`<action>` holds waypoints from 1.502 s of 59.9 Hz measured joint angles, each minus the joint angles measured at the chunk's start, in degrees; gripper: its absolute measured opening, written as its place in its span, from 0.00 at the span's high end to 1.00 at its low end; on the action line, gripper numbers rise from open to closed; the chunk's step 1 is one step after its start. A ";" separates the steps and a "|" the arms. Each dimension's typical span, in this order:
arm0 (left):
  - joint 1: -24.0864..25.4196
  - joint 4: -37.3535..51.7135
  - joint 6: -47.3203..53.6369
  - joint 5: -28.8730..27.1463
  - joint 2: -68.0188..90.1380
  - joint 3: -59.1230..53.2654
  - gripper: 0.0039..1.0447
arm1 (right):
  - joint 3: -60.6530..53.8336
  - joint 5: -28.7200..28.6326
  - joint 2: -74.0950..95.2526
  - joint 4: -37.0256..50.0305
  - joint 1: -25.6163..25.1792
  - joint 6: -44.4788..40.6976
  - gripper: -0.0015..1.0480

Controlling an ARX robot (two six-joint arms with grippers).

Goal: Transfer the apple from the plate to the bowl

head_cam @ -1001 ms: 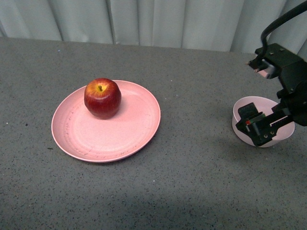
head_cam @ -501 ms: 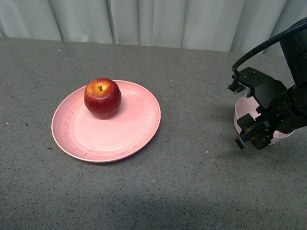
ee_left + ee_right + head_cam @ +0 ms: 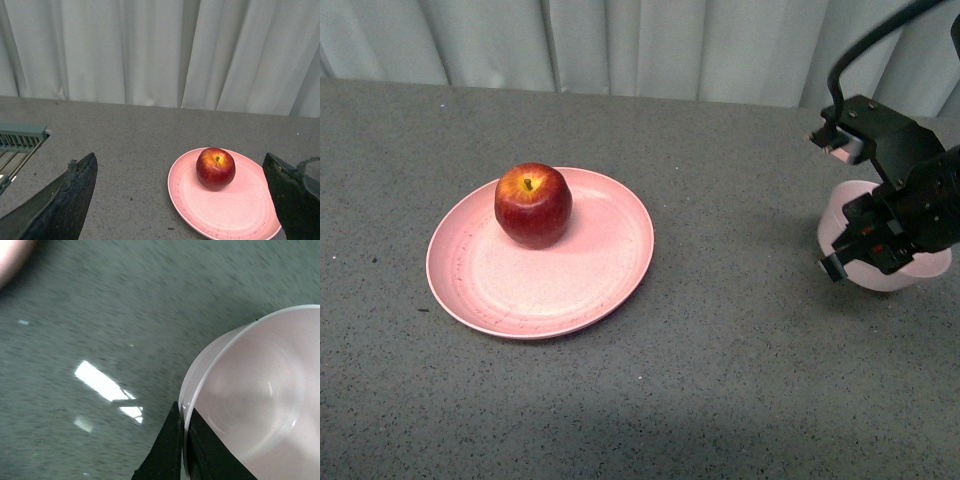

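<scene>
1. The apple [image 3: 533, 205] sits on the pink plate [image 3: 555, 290], on the far part of it, touching nothing else. The plate lies flat on the table [image 3: 700, 400], well apart from the bowl [image 3: 915, 275] over on the right.

2. I'd judge the apple firm and fairly heavy for its size. Its glossy skin looks likely to slide under a hard pad, and it will bruise if pinched too hard. The plate gives it no side support, so a nudge could set it rolling.

3. The best hold looks to be from above, one finger on each side of its widest middle, closing gently and squarely so it cannot squirt out.

4. It stands upright, with the stem and its yellow patch pointing up. It is nearly round, so there is no real long axis, only the stem-to-base line, which runs close to vertical. Any approach angle around that line should serve equally.

5. The left tool [image 3: 179, 156] hangs back from the plate with its fingers spread wide apart, empty, facing the apple.

6. The right tool [image 3: 184, 415] is closed on the bowl's rim, one finger inside the wall and one outside. I cannot tell whether the bowl rests flat on the table.
</scene>
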 joint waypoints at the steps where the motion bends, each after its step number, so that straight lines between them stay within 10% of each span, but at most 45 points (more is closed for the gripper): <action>1: 0.00 0.00 0.02 0.00 0.00 0.00 0.06 | 0.00 -1.25 -0.50 -0.11 0.61 0.50 0.99; 51: 0.00 0.00 0.02 0.00 0.00 0.00 0.06 | 8.72 -6.78 7.80 -1.05 12.44 8.55 0.99; 74: 0.00 0.00 0.00 -0.02 0.00 0.00 0.06 | 2.54 -6.21 3.76 10.10 12.35 12.72 0.42; 90: 0.00 0.00 0.00 -0.02 0.00 0.00 0.06 | -13.25 9.14 -11.58 34.14 8.76 14.97 0.08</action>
